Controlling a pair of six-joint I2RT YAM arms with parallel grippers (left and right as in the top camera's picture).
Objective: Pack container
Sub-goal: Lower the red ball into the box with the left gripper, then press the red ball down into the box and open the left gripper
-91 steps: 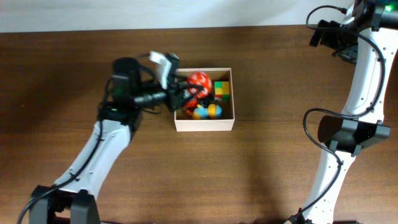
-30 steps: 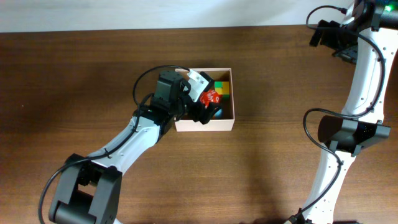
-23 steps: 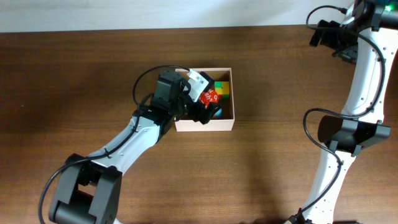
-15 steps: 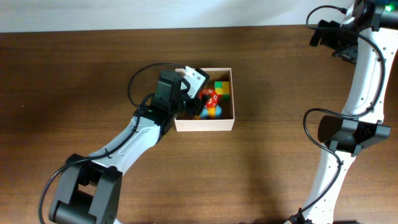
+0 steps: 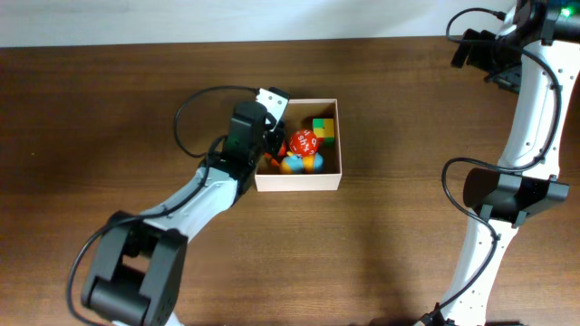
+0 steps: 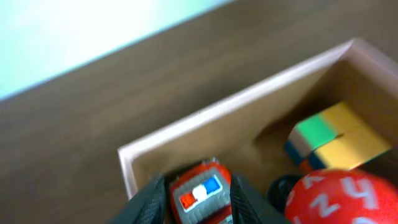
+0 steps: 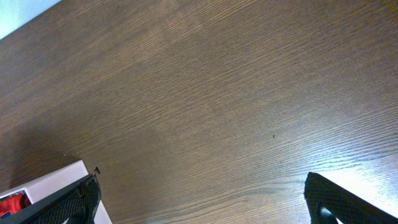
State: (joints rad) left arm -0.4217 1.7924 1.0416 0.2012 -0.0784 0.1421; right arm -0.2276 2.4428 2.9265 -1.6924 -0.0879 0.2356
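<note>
The container (image 5: 298,182) is a square white-walled box with a tan inside, at the table's middle. In it lie a red numbered ball (image 5: 304,142), a green and yellow block (image 5: 323,129) and small blue and yellow toys (image 5: 300,164). My left gripper (image 5: 273,139) is at the box's left wall, inside the rim. In the left wrist view its jaws (image 6: 199,200) are part open at a small red toy car (image 6: 200,191) with a red, white and blue roof light, next to the ball (image 6: 336,198) and the block (image 6: 339,138). My right gripper (image 7: 196,199) is open and empty, high at the far right (image 5: 467,50).
The right wrist view shows bare brown table and one corner of the container (image 7: 46,186) at its lower left. A pale strip (image 5: 181,18) runs along the table's far edge. The right arm's base (image 5: 512,195) stands at the right side.
My left gripper has pulled back from over the box's middle to its left wall. The red ball, once at the jaws, now lies in the box. The right arm has not moved.
</note>
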